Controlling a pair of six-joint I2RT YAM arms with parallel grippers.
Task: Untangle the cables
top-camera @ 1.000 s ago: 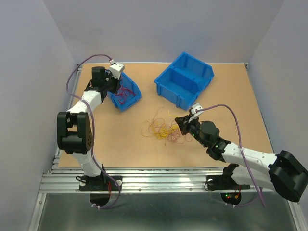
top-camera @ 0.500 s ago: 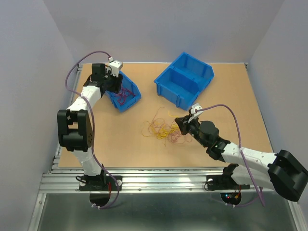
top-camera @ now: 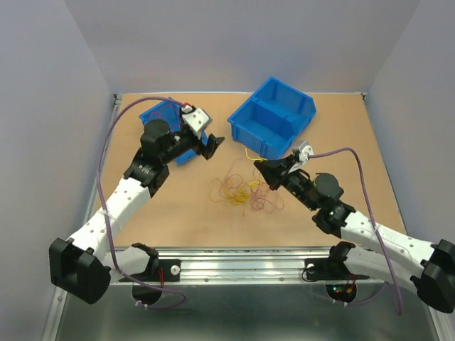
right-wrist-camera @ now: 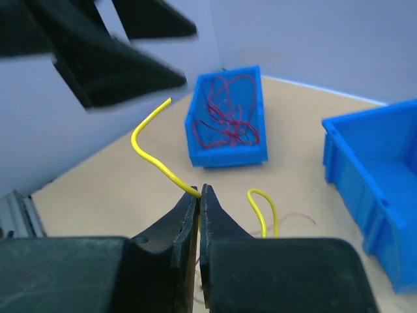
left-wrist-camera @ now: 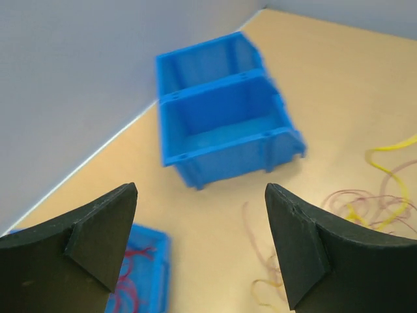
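Observation:
The cables (top-camera: pixel 245 192) lie as a loose red, orange and yellow tangle on the tabletop, between the two arms. My right gripper (top-camera: pixel 257 165) is just right of the tangle and shut on one yellow cable (right-wrist-camera: pixel 156 160). That cable curls up out of the shut tips (right-wrist-camera: pixel 200 190). A second yellow loop (right-wrist-camera: pixel 266 208) stands behind them. My left gripper (top-camera: pixel 212 144) hovers left of and behind the tangle, open and empty. In the left wrist view its gripper (left-wrist-camera: pixel 201 241) shows bare table between the fingers, with tangle strands (left-wrist-camera: pixel 378 195) at the right.
A small blue bin (top-camera: pixel 158 114) holding red cables (right-wrist-camera: pixel 228 120) sits at the back left, partly under the left arm. A two-compartment blue bin (top-camera: pixel 274 117) stands at the back centre. The left gripper's fingers (right-wrist-camera: pixel 124 62) loom at the upper left of the right wrist view.
The left gripper has opened and swung from over the small bin toward the middle of the table. The right gripper has moved slightly back and up, still shut on the yellow cable.

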